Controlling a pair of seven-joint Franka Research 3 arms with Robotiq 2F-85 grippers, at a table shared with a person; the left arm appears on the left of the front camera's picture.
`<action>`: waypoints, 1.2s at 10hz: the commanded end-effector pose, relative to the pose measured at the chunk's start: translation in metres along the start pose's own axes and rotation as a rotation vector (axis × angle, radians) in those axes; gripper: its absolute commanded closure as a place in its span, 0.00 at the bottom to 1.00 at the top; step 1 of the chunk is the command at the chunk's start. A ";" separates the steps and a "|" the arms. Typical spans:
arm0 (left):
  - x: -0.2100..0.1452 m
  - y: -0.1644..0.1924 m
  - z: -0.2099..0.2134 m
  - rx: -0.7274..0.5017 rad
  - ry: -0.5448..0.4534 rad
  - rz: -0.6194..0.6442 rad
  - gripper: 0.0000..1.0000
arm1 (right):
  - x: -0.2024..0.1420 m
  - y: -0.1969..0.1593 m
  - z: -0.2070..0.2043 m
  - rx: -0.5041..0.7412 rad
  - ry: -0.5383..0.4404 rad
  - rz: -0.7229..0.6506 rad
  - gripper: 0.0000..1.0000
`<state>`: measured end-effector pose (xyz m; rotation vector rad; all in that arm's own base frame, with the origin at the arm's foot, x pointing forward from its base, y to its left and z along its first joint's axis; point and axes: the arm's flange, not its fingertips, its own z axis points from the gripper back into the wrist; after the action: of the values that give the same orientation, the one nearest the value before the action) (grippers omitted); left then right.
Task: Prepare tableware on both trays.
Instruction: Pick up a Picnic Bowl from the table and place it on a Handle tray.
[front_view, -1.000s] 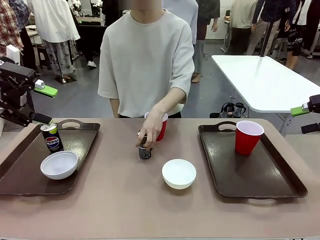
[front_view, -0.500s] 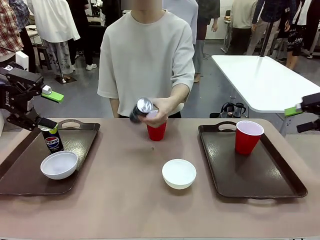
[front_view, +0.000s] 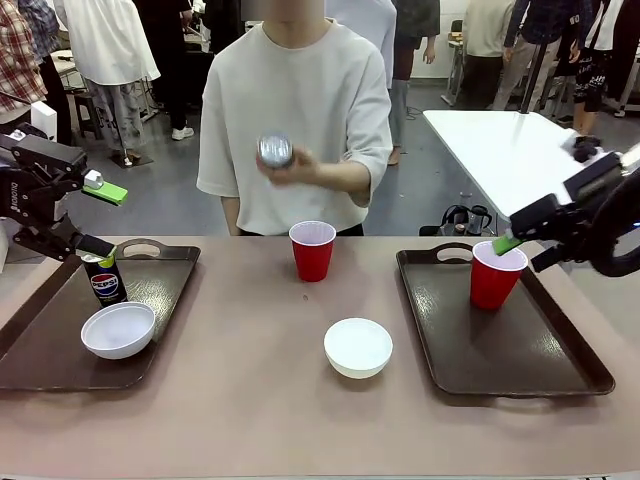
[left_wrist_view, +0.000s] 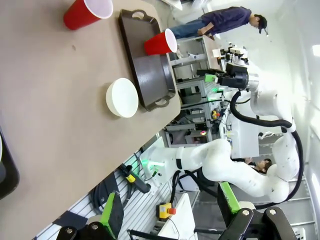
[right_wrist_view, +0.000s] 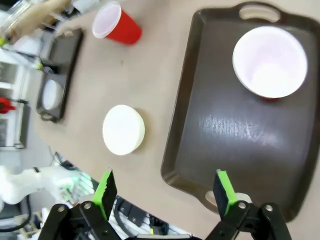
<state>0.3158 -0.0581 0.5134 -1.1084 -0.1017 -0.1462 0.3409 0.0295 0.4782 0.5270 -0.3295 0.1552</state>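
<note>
While a person's hand (front_view: 300, 170) holds a dark can (front_view: 275, 150) at chest height, its silver end tipped toward the front camera, both tools stand with jaws apart and nothing between them.

The left tool (front_view: 108, 218) hangs high over the nearer part of the left tray (front_view: 160, 285). The Pepsi can (front_view: 104, 280) stands upright well below its lower finger; the two do not touch. This can is slim and dark, with the round logo facing the robot. The left bowl (front_view: 118, 330) is small, round and white, and sits on the same tray just nearer than the can.

The right tool (front_view: 524, 252) is above the near end of the right tray (front_view: 500, 350). From the front, one green pad meets the rim of the right cup (front_view: 495, 275). In its wrist view the tool (right_wrist_view: 165, 190) is well apart from that cup (right_wrist_view: 270, 62), over the opposite end of the tray (right_wrist_view: 225, 130). The cup is red with a white inside, upright beside the handle cut-out.

On the worktop (front_view: 250, 400) between the trays, the middle cup (front_view: 312, 250) stands upright at the far side, and the middle bowl (front_view: 358, 347) lies nearer, closer to the right tray. Both trays are dark brown with raised rims
</note>
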 end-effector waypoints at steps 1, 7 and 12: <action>0.002 0.000 -0.001 -0.016 -0.001 -0.015 0.00 | -0.025 0.020 -0.037 -0.070 0.023 0.021 0.00; 0.002 0.000 -0.001 -0.016 -0.001 -0.015 0.00 | -0.008 0.014 -0.002 -0.047 0.017 0.040 0.00; 0.002 0.000 -0.001 -0.016 -0.001 -0.015 0.00 | -0.051 0.030 -0.014 -0.168 0.111 0.158 0.00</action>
<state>0.3159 -0.0582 0.5135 -1.1084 -0.1018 -0.1467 0.3286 0.0813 0.4826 0.3437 -0.2887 0.3190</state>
